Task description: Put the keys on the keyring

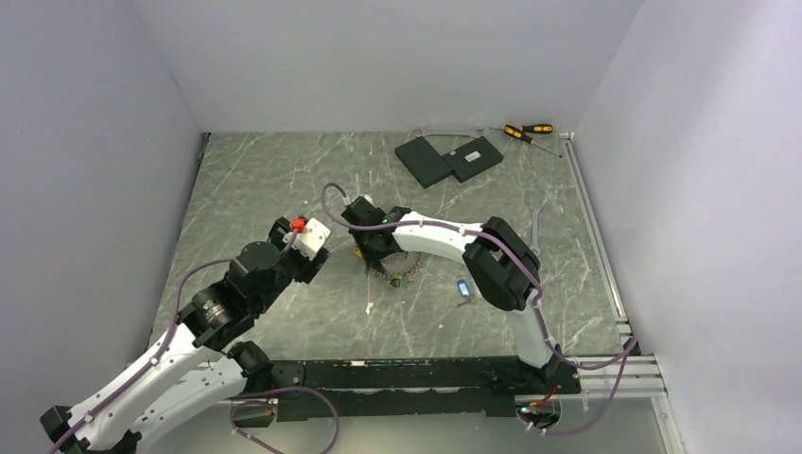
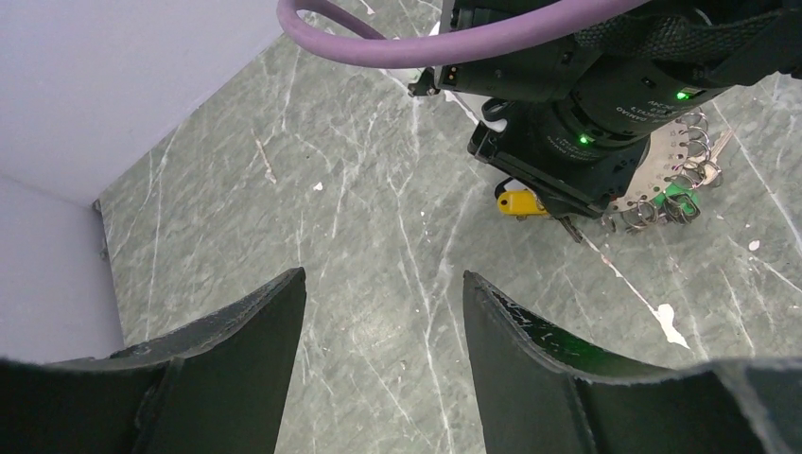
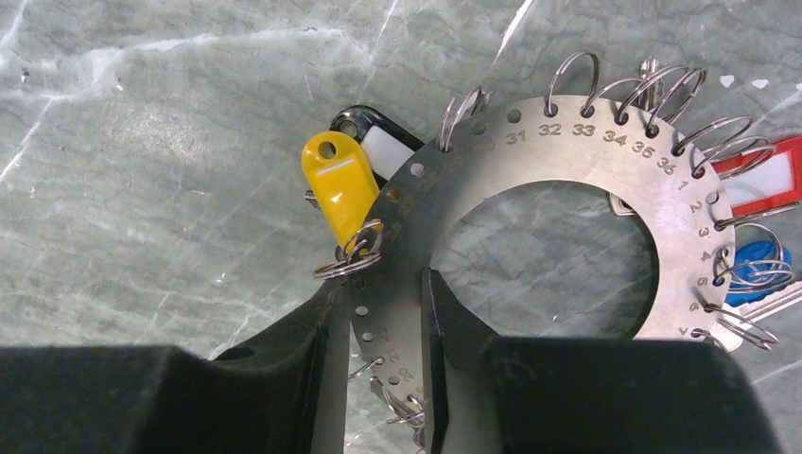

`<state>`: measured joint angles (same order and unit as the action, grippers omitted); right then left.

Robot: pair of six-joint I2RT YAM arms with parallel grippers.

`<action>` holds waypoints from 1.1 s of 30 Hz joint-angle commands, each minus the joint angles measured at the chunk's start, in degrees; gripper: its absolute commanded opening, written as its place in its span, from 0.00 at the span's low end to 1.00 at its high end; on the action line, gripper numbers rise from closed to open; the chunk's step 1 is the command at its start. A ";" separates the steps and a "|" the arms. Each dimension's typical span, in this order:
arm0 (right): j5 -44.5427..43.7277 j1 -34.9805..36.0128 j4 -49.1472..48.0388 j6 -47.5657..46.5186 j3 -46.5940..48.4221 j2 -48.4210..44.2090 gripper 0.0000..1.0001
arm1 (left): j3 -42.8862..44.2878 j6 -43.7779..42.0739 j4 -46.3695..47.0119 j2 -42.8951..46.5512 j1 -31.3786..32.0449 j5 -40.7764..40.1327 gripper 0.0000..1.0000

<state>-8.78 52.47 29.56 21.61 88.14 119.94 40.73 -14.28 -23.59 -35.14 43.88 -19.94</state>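
The keyring (image 3: 586, 151) is a flat numbered metal ring with small split rings around its rim. My right gripper (image 3: 386, 284) is shut on its band, one finger outside the ring and one inside. A yellow-tagged key (image 3: 342, 189), a black tag (image 3: 378, 142), a red tag (image 3: 771, 180) and a blue tag (image 3: 757, 270) hang from the ring. In the top view the right gripper (image 1: 378, 260) holds the keyring (image 1: 405, 270) at mid-table. A loose blue key (image 1: 462, 288) lies to its right. My left gripper (image 2: 384, 274) is open and empty, just left of the ring (image 2: 676, 156).
Two dark flat slabs (image 1: 424, 159) (image 1: 476, 157) lie at the back. Yellow-and-black screwdrivers (image 1: 528, 130) lie at the back right corner. A metal rail (image 1: 596, 236) runs along the table's right edge. Walls close the left, back and right sides.
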 commanded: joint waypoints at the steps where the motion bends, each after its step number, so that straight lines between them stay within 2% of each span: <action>1: 5.38 -0.26 -1.18 -0.15 0.45 1.33 0.04 | 0.32 -0.04 2.70 -0.42 -0.94 1.66 0.66; 13: 11.67 2.18 -2.99 0.52 -1.25 -0.64 0.12 | 0.58 0.13 2.78 -1.28 -2.36 2.63 0.65; 15: 12.49 3.15 -3.24 0.13 -1.41 -0.71 0.18 | 0.60 0.09 2.62 -1.39 -2.47 2.74 0.65; 18: 13.20 4.59 -4.08 -0.69 -1.98 -1.38 0.35 | 0.75 0.13 2.61 -1.43 -2.63 2.78 0.64; 22: 12.88 5.67 -4.87 -1.05 -2.88 -3.32 0.52 | 0.75 0.13 2.50 -1.27 -2.69 2.60 0.64; 27: 11.00 5.67 -5.82 -1.16 -5.56 -7.30 0.59 | 0.83 0.11 2.22 -1.16 -2.67 2.22 0.64; 33: 3.51 4.63 -4.30 -2.38 -6.71 -12.12 0.69 | 0.92 -0.03 2.05 -1.24 -2.75 1.78 0.63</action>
<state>0.19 58.22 25.47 19.90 81.17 113.38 40.73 -14.26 -23.38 -36.60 41.41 -17.87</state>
